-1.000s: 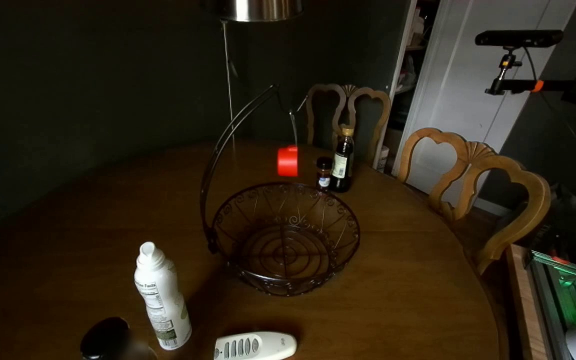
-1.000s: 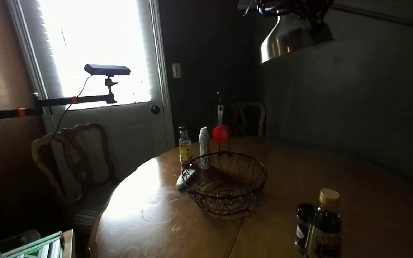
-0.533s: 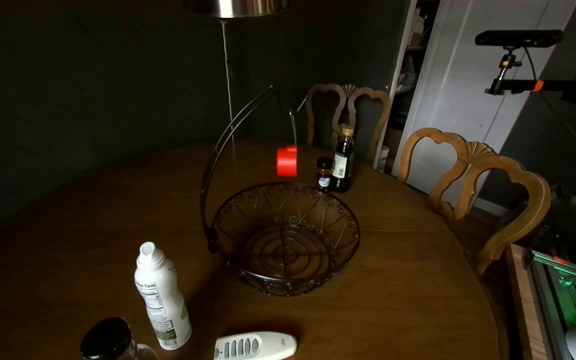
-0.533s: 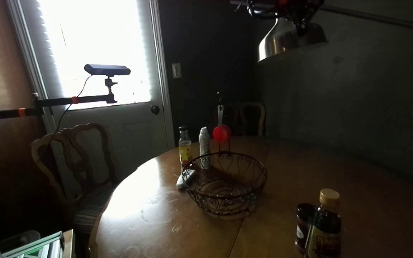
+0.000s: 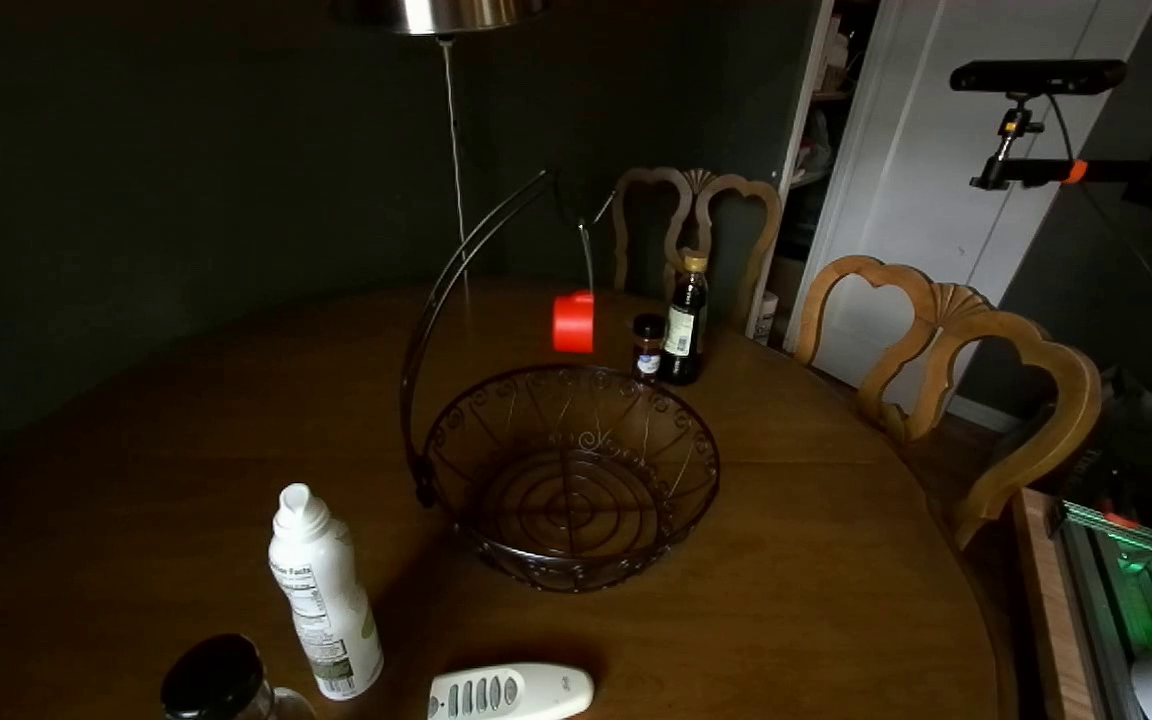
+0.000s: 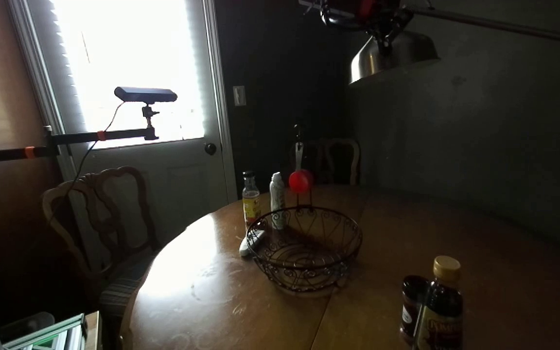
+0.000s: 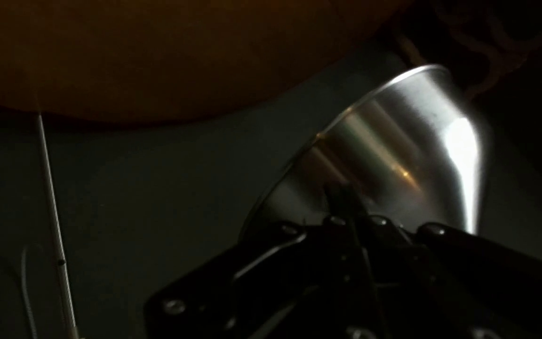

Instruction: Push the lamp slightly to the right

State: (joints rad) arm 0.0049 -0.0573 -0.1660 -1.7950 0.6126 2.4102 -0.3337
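Wrist view: lamp (image 7: 398, 150) beyond gripper (image 7: 356, 217) (contact unclear).

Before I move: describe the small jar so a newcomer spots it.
Find the round wooden table, then its dark wire basket. Across the basket from the white remote control stands a tan-capped bottle. The jar is beside it, shorter and black-lidded.
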